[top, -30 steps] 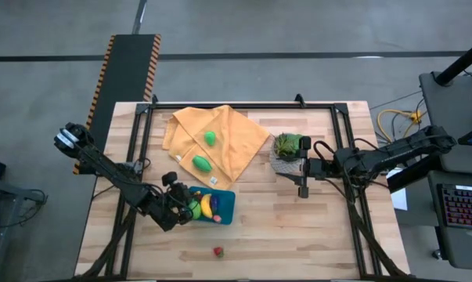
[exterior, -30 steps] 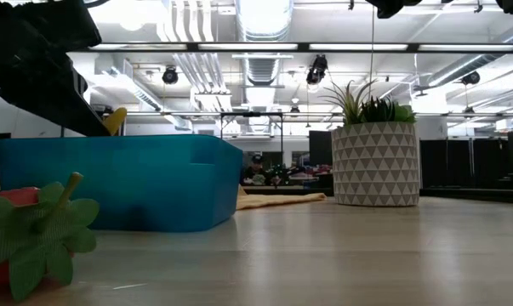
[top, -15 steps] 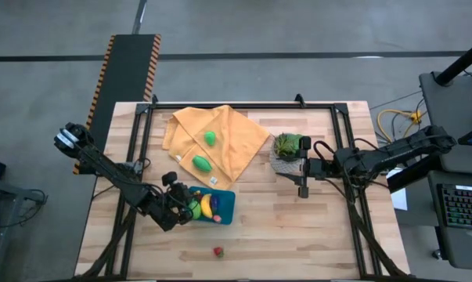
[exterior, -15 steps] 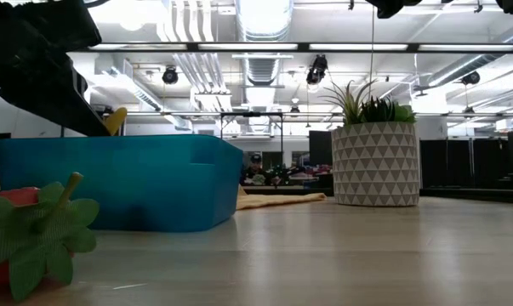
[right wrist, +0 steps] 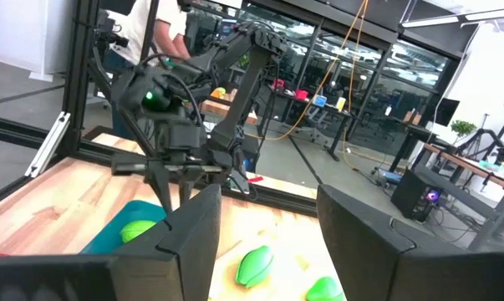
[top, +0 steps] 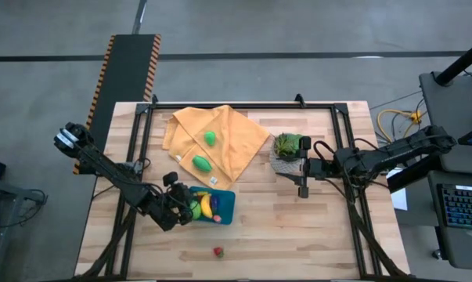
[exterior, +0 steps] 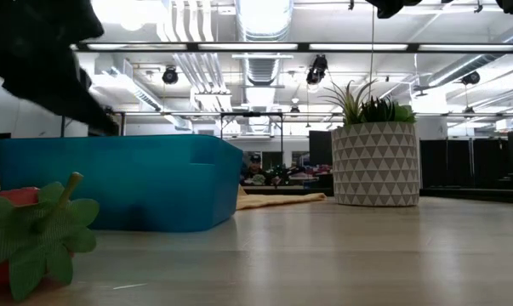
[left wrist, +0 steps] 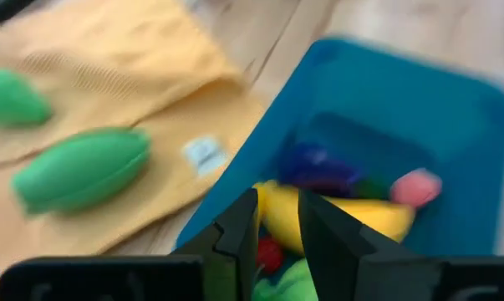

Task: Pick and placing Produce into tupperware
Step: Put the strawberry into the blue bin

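My left pincer (left wrist: 277,219) hangs over the teal tupperware (top: 221,208), fingers slightly apart, empty. Banana (left wrist: 352,216) and several pieces lie inside; two green pieces (top: 202,164) on the cloth (top: 239,145) and a strawberry (top: 217,251) on the bench (top: 298,227) remain.

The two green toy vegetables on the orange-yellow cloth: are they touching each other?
Apart. In the high view, the rounder green piece and the longer green piece lie with a plain strip of orange-yellow cloth between them.
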### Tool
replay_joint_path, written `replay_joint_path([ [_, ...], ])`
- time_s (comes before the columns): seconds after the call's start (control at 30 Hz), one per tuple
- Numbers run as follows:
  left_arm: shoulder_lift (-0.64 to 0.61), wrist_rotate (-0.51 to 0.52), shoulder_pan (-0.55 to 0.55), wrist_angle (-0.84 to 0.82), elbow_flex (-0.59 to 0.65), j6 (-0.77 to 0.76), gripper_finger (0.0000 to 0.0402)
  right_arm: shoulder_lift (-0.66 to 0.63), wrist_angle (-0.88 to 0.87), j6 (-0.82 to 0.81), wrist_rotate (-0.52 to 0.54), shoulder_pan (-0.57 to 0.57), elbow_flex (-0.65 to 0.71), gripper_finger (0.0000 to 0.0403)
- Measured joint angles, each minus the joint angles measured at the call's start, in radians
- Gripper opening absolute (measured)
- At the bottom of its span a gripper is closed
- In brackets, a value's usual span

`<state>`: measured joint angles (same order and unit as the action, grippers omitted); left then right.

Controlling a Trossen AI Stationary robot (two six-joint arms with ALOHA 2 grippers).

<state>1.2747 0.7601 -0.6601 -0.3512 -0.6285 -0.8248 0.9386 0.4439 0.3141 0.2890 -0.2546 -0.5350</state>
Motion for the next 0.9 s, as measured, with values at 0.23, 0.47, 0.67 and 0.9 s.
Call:
replay_joint_path([
  [0.23,-0.006,0.0,0.0,0.305,-0.035,0.328,0.0074,0.0,0.0,0.0,0.0,0.0,0.0,0.0192],
  [0.47,0.049,-0.024,0.0,0.369,-0.209,0.647,0.0074,0.0,0.001,0.0,0.0,0.0,0.0,0.0192],
  [0.67,0.142,-0.118,0.0,0.33,-0.354,0.793,0.0074,0.0,0.001,0.0,0.0,0.0,0.0,0.0192],
  [0.9,0.244,-0.233,0.0,0.158,-0.454,0.726,0.0084,0.0,0.0,-0.019,0.0,0.0,0.0,0.0192],
])
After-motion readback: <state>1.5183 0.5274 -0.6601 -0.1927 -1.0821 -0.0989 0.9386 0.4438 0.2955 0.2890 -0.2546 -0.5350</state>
